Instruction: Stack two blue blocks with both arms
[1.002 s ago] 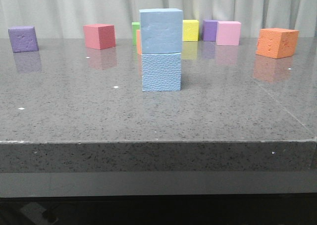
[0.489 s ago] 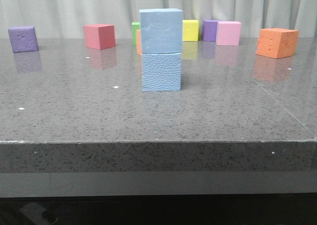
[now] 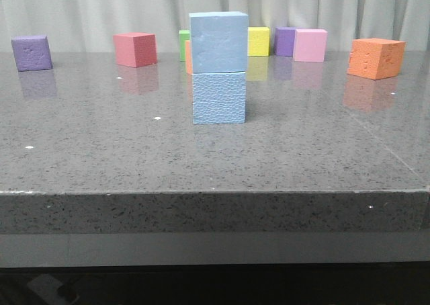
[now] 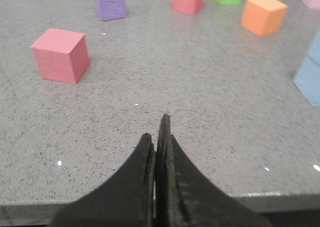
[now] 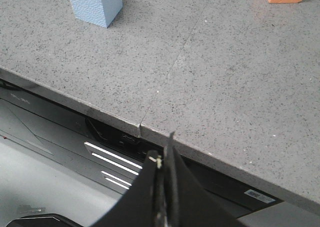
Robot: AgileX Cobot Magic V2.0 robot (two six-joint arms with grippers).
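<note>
The desk (image 3: 101,150) is a grey speckled stone slab with a glossy top that reflects the cubes standing on it. Its front edge is thick and square. A pale pleated curtain (image 3: 80,9) closes off the room behind the desk.

All objects are foam cubes. The two blue cubes stand stacked at the centre of the front view. The lower blue cube (image 3: 218,97) has a pebbled face; the upper blue cube (image 3: 218,42) is smoother and sits squarely on it, slightly overhanging to the left.

Other cubes in the front view:
- Purple: two, one at far left (image 3: 31,53) and one in the back row (image 3: 284,41).
- Red: one (image 3: 135,49), left of the stack.
- Green: one (image 3: 183,41), partly hidden behind the stack.
- Orange: one large (image 3: 375,58) at right; a second orange sliver (image 3: 188,56) shows behind the stack.
- Yellow: one (image 3: 259,41).
- Pink: one (image 3: 310,45).

The left hand (image 4: 159,132) is clenched with nothing between its black fingers, high over the near desk edge. The right hand (image 5: 165,159) is likewise clenched and empty, off the desk's front edge. Both are well apart from the stack.
</note>
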